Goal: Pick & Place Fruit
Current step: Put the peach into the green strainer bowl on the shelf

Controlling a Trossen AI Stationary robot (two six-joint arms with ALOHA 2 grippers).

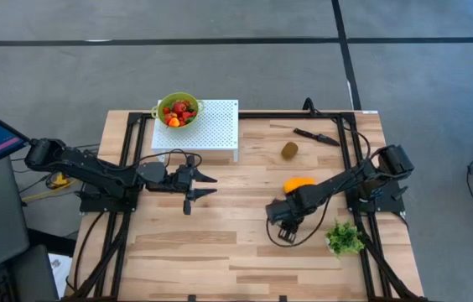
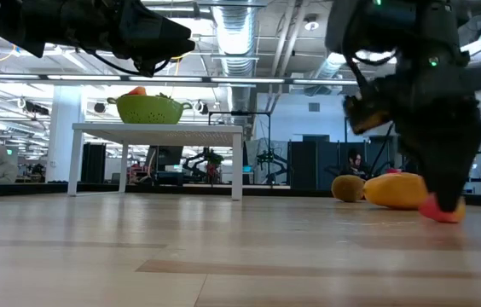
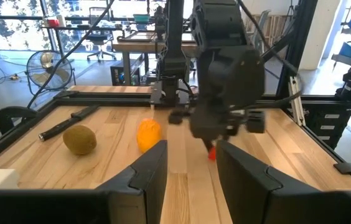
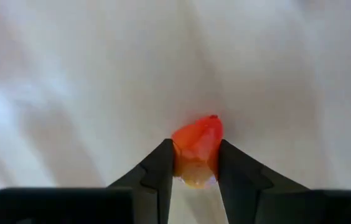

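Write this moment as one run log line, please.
right pincer: closed on small red fruit, at table | left pincer: open, waiting mid-air | green bowl: holds fruit

green bowl (image 1: 178,110), red-orange fruit piece (image 4: 197,149)

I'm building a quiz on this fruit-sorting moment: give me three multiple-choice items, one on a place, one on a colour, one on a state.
1. Where does the green bowl stand?
A. on the white stand
B. beside the knife
C. under the left gripper

2. What colour is the piece between the right gripper fingers?
A. green
B. red-orange
C. brown

3. How do the left gripper's fingers stand?
A. shut on the kiwi
B. holding the leafy bunch
C. apart, empty

Answers: A, the high view shows the bowl on the perforated stand; B, the right wrist view shows it; C, the left wrist view shows a bare gap.
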